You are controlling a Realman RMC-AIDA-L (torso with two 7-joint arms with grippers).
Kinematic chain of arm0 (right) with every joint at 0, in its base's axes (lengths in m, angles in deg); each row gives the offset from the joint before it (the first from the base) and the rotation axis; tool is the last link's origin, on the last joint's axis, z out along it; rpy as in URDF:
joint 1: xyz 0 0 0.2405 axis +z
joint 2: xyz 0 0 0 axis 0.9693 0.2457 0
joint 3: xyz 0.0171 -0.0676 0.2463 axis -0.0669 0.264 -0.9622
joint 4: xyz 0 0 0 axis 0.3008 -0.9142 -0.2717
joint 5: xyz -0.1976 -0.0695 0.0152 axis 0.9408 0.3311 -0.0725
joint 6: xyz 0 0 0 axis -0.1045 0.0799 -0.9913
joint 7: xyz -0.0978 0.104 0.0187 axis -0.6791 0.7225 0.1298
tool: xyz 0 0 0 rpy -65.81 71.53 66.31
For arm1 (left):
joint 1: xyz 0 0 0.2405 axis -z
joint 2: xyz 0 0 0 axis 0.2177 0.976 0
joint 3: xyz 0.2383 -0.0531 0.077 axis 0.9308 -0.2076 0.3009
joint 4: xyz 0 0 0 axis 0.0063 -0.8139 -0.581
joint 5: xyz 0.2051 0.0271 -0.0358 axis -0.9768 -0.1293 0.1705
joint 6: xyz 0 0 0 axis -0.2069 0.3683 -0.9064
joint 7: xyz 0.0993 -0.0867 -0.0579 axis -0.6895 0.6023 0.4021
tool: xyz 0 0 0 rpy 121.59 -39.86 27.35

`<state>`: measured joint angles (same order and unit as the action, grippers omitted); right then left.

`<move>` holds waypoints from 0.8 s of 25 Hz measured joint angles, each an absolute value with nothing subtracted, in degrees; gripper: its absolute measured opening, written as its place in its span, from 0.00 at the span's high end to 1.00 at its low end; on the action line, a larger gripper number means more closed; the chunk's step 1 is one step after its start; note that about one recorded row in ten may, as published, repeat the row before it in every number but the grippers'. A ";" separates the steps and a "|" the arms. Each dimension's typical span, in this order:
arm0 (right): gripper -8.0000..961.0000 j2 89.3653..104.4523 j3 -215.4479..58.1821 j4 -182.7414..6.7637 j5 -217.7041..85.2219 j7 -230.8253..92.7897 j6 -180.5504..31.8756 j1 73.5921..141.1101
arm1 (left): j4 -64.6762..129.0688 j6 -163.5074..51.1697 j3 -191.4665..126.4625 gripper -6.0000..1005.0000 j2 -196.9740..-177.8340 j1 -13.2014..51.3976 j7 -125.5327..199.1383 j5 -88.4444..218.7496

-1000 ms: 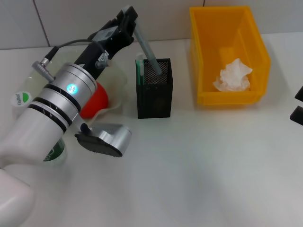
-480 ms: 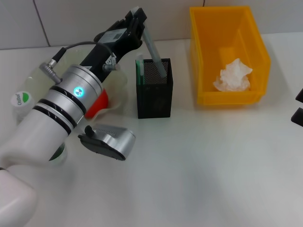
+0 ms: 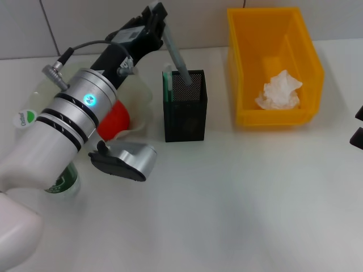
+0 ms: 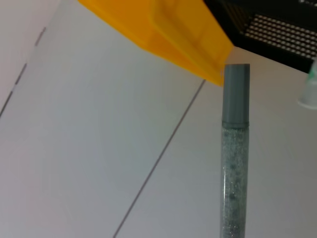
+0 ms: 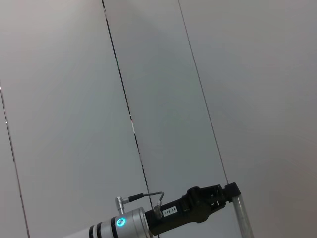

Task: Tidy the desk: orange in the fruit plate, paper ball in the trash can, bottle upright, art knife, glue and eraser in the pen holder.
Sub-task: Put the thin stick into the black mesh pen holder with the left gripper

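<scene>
One grey glue stick (image 3: 177, 56) slants over the black mesh pen holder (image 3: 185, 113), its lower tip at the holder's open mouth and its upper end clamped in the left hand (image 3: 159, 20), whose fingers are closed on the stick. The left wrist view shows the same stick (image 4: 233, 158) with its glittery barrel and solid grey cap end pointing towards the holder's mesh (image 4: 277, 29). A green item (image 3: 167, 85) stands inside the holder at its left edge. The holder stands upright on the white bench (image 3: 238, 198), near the back wall.

Just left of the holder, partly hidden behind the left arm, lies the orange (image 3: 113, 122) in the clear fruit plate (image 3: 140, 107). Farther left, a bottle (image 3: 27, 119) with a green-and-white cap shows beside the arm; most of it is hidden. To the right of the holder, apart from it, sits the yellow trash can (image 3: 276, 68) with the crumpled white paper ball (image 3: 279, 90) inside. The right hand (image 3: 358, 126) is parked at the bench's right edge, only its dark tips showing, and it is partly open.
</scene>
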<state>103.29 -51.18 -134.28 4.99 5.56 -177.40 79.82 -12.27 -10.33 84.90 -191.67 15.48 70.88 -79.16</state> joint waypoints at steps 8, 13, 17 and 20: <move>0.39 103.29 -51.18 -134.25 4.98 5.84 -177.40 80.37 | -11.82 -11.81 83.78 0.83 -191.63 15.56 70.88 -78.86; 0.39 103.28 -51.18 -134.25 4.97 5.86 -177.39 80.47 | -11.82 -12.82 83.39 0.83 -191.59 15.55 70.89 -78.70; 0.39 103.29 -51.18 -134.25 4.91 5.92 -177.39 80.38 | -11.82 -13.37 83.02 0.83 -191.63 15.55 70.89 -78.68; 0.39 103.29 -51.18 -134.25 4.84 5.94 -177.39 80.29 | -11.82 -13.46 82.98 0.83 -191.64 15.58 70.95 -78.68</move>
<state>103.29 -51.18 -134.25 4.84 5.94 -177.39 80.29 -11.82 -13.46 82.98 -191.64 15.58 70.95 -78.68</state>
